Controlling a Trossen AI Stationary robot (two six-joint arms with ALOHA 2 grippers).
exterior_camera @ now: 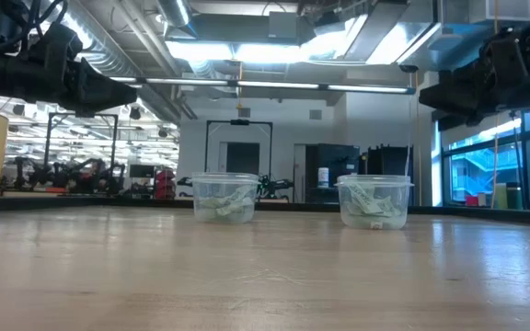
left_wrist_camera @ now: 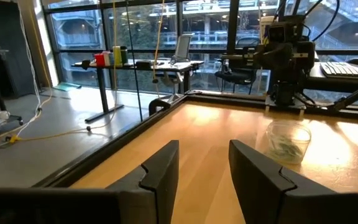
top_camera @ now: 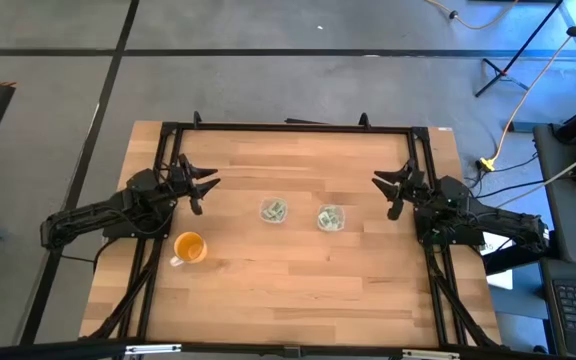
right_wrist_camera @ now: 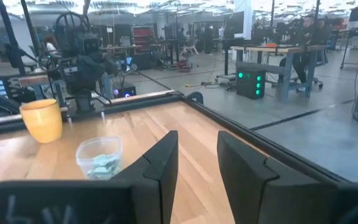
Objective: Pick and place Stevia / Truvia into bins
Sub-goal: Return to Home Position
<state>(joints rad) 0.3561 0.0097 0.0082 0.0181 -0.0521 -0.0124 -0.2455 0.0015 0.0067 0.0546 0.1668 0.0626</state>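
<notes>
Stevia packets [top_camera: 275,211] sit inside your two clear bins, green and white paper showing through the walls. The left bin [top_camera: 265,206] and the right bin [top_camera: 321,213] stand side by side around the middle of the bench [top_camera: 298,290], a little apart, both upright.

Your bench is pale wood planking, ringed by a black frame [top_camera: 288,128]. An orange cup [top_camera: 189,246] stands near the left edge, just beside the left arm.

The left claw [top_camera: 206,196] hangs above the bench by the left edge, fingers partly open and holding nothing, aimed across at the bins. The right claw [top_camera: 384,197] mirrors it by the right edge, also partly open and empty. From bench height you see both held well above the wood, higher than the bin rims.

Bare wood lies between each claw and its nearest bin, and along the edge below the cup.

Around you is grey floor [top_camera: 48,60], with cables [top_camera: 513,120] trailing off the right corner. Beyond the bench are ceiling ducts [exterior_camera: 247,23] and tall windows [exterior_camera: 486,165].
</notes>
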